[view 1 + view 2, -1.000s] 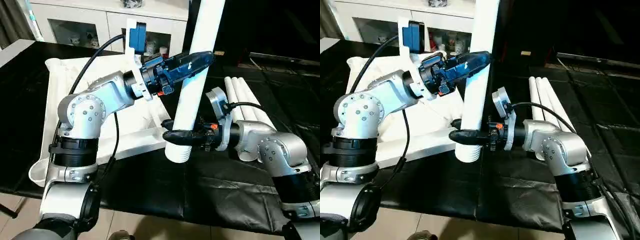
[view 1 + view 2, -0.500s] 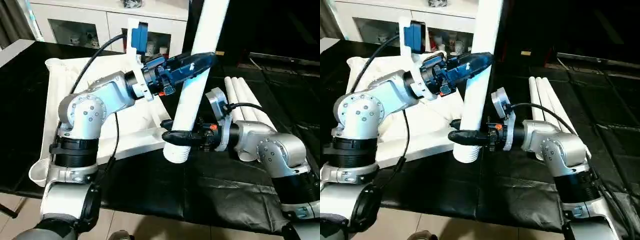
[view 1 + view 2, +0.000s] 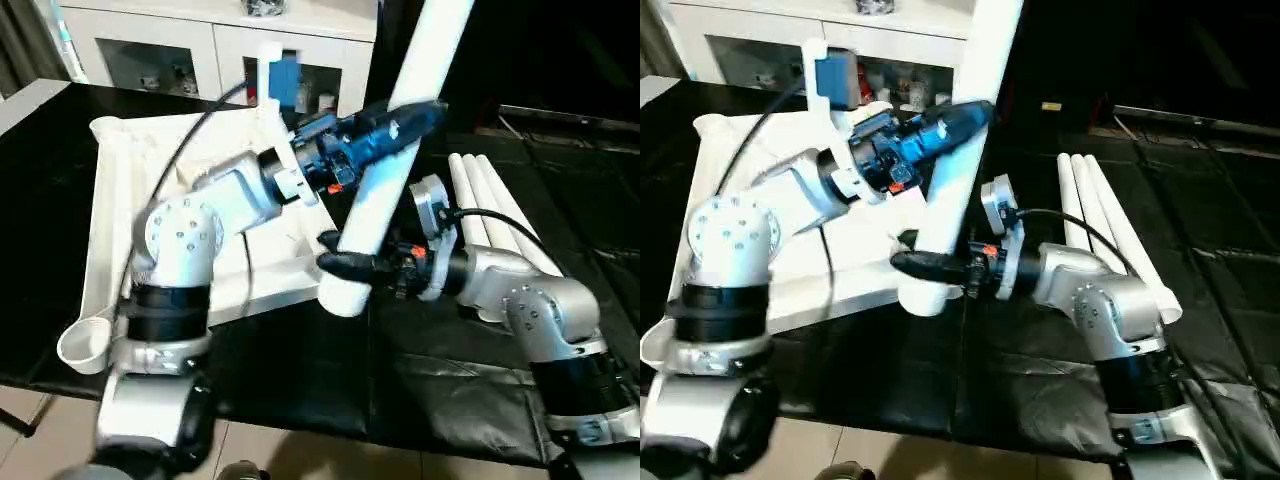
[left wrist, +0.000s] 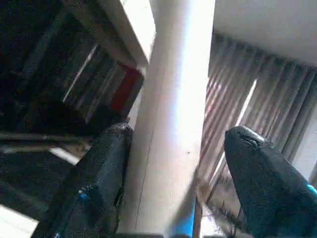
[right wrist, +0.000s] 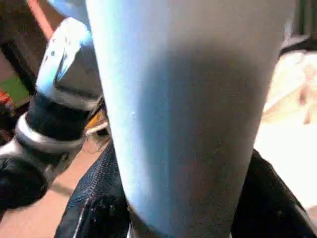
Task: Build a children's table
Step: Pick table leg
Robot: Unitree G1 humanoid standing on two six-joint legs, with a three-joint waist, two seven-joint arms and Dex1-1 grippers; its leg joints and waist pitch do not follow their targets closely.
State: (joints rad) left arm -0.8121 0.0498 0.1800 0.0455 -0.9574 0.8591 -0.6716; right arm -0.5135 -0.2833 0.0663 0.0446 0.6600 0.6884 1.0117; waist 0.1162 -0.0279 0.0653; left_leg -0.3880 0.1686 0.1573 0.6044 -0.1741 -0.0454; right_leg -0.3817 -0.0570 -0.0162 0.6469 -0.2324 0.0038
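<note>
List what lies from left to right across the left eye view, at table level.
Tabletop lying underside up, then the leg held by the right hand, then the spare legs lying on the black cloth.

The tilted leg (image 3: pixel 385 175) blocks passage between both arms.

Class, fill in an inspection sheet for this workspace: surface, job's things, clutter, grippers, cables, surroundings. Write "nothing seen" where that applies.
Surface: black sheet over the bench.
Job's things: white tabletop lying underside up; one leg held tilted at its near corner; spare legs side by side at the right.
Clutter: nothing seen.
Grippers: left gripper fingers straddle the leg, one standing off it; right gripper shut on the leg near its lower end.
Cables: black cables along both arms.
Surroundings: white glass-door cabinet behind.
</note>
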